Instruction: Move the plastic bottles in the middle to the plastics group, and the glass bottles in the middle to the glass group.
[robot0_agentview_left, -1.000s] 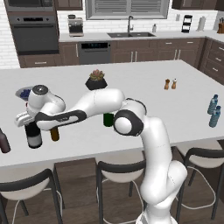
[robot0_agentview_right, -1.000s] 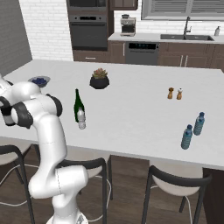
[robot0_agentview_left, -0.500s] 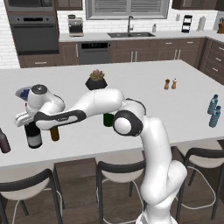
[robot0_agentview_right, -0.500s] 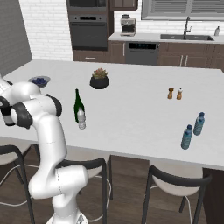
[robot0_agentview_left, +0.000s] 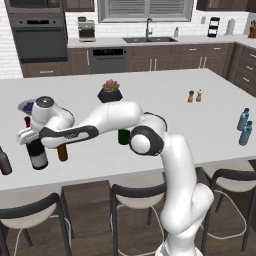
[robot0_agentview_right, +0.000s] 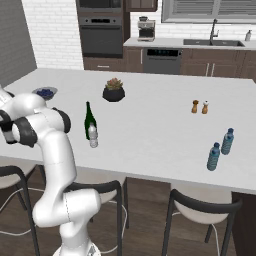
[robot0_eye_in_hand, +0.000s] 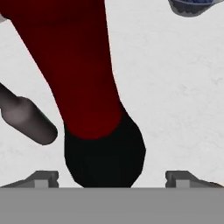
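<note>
Black wine bottle with red neck foil standing upright near the counter's left front edge, just beside the small amber beer bottle and not far from the short dark brown bottle at the far left: set among the glass group, where the task wants it. Seen from above in the hand view as a red neck widening to a black shoulder, between the two finger tips. Gripper over the neck with jaws spread wide, pads standing clear of the foil on both sides; apparently a release, bottle left to stand on its own. Slim dark green wine bottle and the clear plastic water bottle touching or nearly so mid-counter, not yet sorted. Two blue-tinted bottles close together at the counter's right end, the destination for the clear one. Beyond, a potted succulent, salt and pepper shakers, a small bowl.
</note>
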